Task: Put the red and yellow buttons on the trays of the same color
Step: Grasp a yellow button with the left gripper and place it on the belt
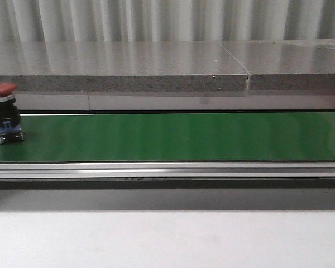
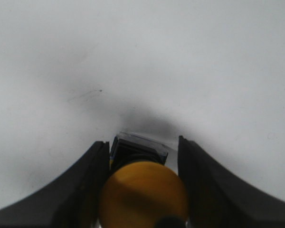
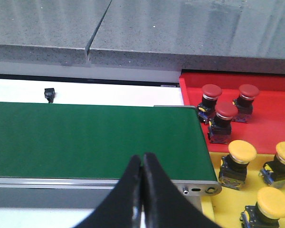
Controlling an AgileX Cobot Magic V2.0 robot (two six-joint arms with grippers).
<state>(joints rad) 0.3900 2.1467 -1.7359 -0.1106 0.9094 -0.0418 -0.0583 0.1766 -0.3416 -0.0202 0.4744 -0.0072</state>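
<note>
At the far left of the green conveyor belt, a red button stands upright on its dark body, cap on top, alone on the belt and with neither arm showing in the front view. The left hand is clenched on a yellow button — its domed cap fills the gap between the dark fingers, the squarish black body pointing toward a plain white desk beneath, and no yellow tray shows in that view. Further right, the right hand hangs over the near edge of the belt with its fingertips pressed together and nothing between them. Past the belt's end sit the red tray, holding three red-capped buttons, and just beside it the yellow tray, holding three yellow ones. These buttons look like rigid plastic switches (light, top-heavy under the wide mushroom cap, so apt to tip if nudged); the smooth dome would likely slip, so the blocky body below the cap seems the safer place to grip. No brand, label or writing can be read anywhere — the small blue part at the red button's base is too blurred to tell.
</note>
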